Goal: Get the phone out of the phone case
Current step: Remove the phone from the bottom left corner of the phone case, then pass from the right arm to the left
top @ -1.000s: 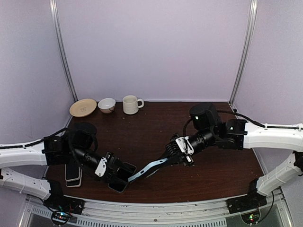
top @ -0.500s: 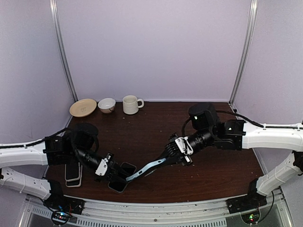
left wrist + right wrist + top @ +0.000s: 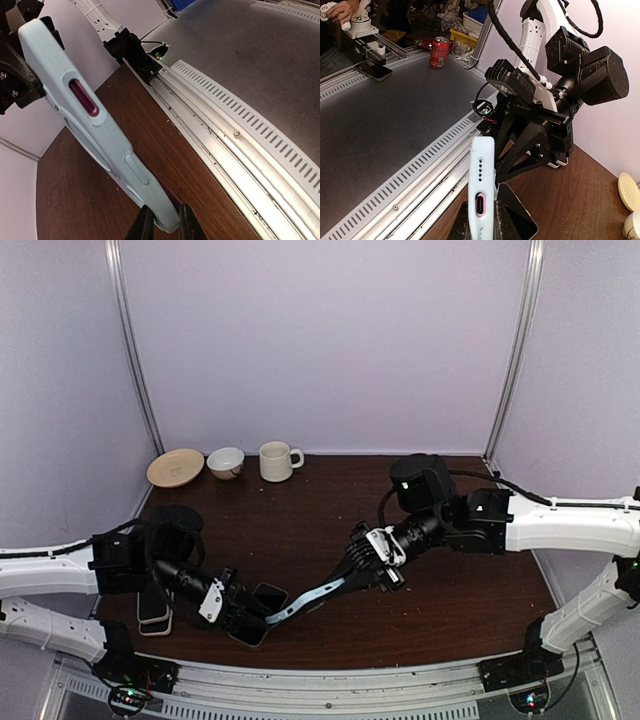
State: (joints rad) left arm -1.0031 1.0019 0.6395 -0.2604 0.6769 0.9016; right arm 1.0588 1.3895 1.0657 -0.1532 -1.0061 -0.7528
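A light-blue phone case [image 3: 305,601] hangs above the table between my two grippers. My left gripper [image 3: 262,616] is shut on its lower left end. My right gripper [image 3: 352,578] is shut on its upper right end. In the left wrist view the case [image 3: 100,135] runs up and left from the gripper [image 3: 165,226]. Pink trim shows through a side cutout [image 3: 83,98]. In the right wrist view the gripper [image 3: 483,227] clamps the case end [image 3: 482,165]. The pink port rim [image 3: 481,204] shows there.
A flat black slab [image 3: 250,632] lies on the table under the left gripper and shows in the right wrist view [image 3: 520,215]. A stack of flat items [image 3: 154,612] lies at the left. A plate [image 3: 175,467], bowl [image 3: 226,461] and mug [image 3: 277,461] stand at the back. A metal rail [image 3: 225,135] runs along the front edge.
The right gripper has shifted slightly to the left. The left gripper has closed on the case; the right grip is unchanged.
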